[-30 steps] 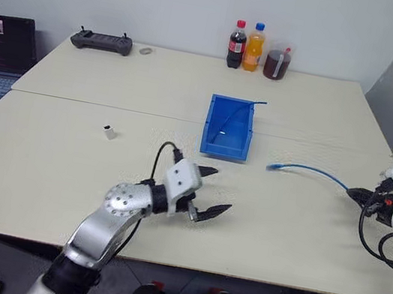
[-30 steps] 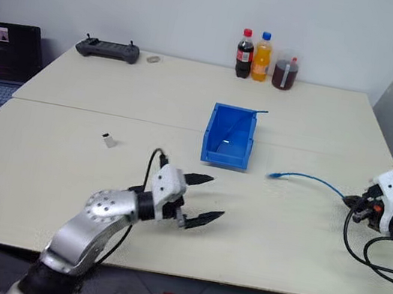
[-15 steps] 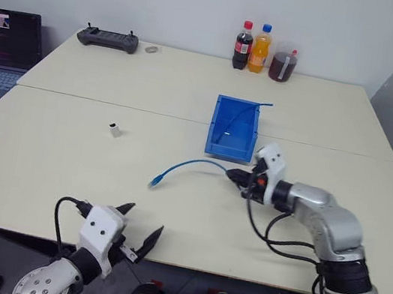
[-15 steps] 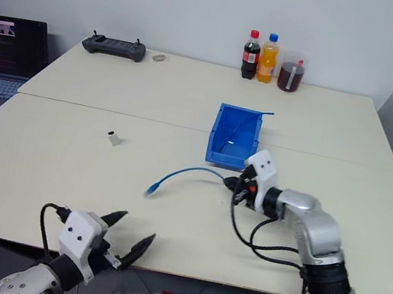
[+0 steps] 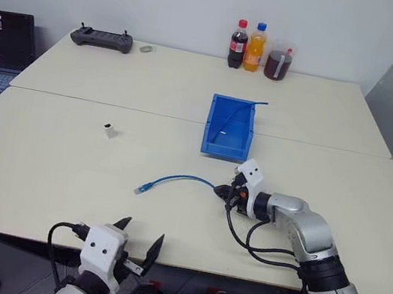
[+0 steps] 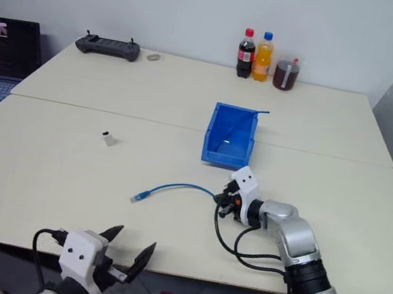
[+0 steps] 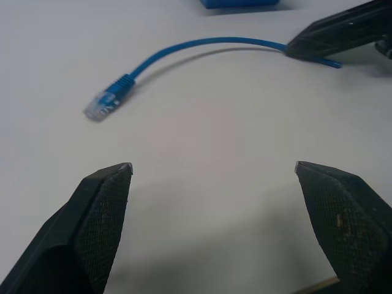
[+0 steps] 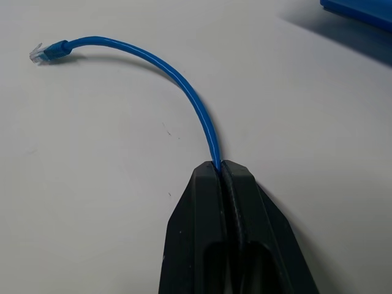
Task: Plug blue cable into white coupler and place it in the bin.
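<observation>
Beige tabletop [image 5: 63, 169], white wall behind. Blue cable [image 5: 175, 181]: pinched near one end by clamped right gripper [image 5: 224, 191], free plug lying on the table in front of the bin [image 5: 224, 150]. White coupler [image 5: 109, 131]: untouched, well to the left. Left gripper [image 5: 136, 240]: spread wide, empty, at the near edge. Plugging and binning both outstanding; a second blue cable [image 5: 243, 107] is already binned.

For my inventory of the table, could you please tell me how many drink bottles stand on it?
3, grouped at the far edge: a dark cola bottle with red cap, an orange soda bottle with blue cap, and a squat brown-liquid bottle. None seem hidden.
</observation>
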